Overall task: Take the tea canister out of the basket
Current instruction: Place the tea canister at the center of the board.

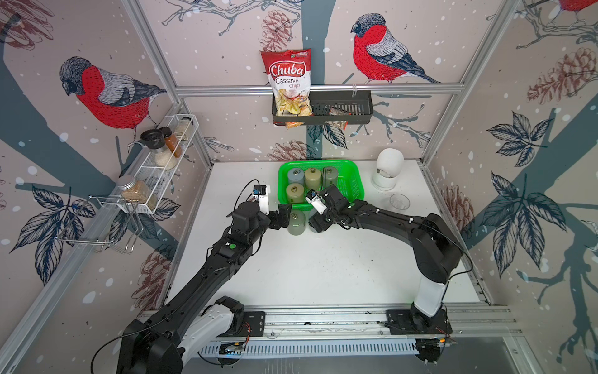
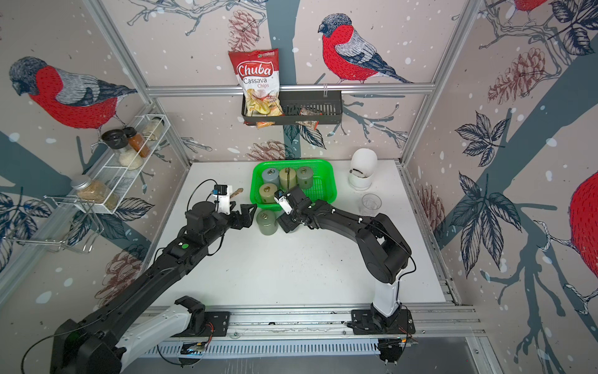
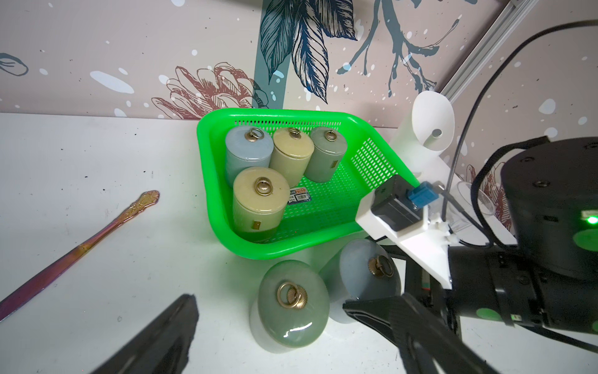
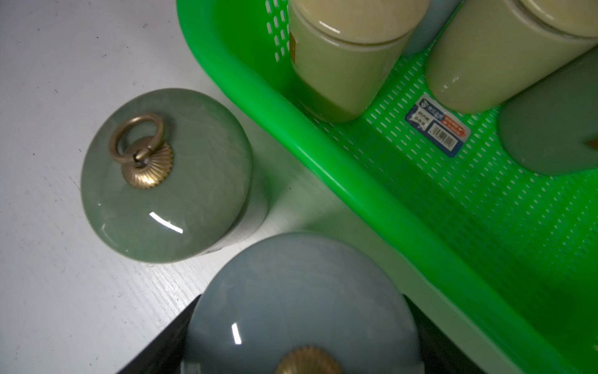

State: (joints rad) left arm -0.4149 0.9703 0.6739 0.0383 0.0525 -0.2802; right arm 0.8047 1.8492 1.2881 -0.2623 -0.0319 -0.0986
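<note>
While the right pincer [image 4: 304,343] is clamped on the blue-grey glazed tea canister [image 4: 304,291] beside the bright green mesh basket [image 4: 372,200], that canister should be lowered upright.

You are looking down on the right end effector [image 4: 304,327] clamping a grey-blue canister [image 4: 301,285], dark fingers [image 4: 161,349] sitting at either side of its lid. A green canister [image 4: 165,181] is standing on the worktop [image 4: 48,265] just beside it, outside the basket [image 4: 356,184]. Inside, two beige canisters [image 4: 343,61] are standing by a sticker [image 4: 437,124].
</note>
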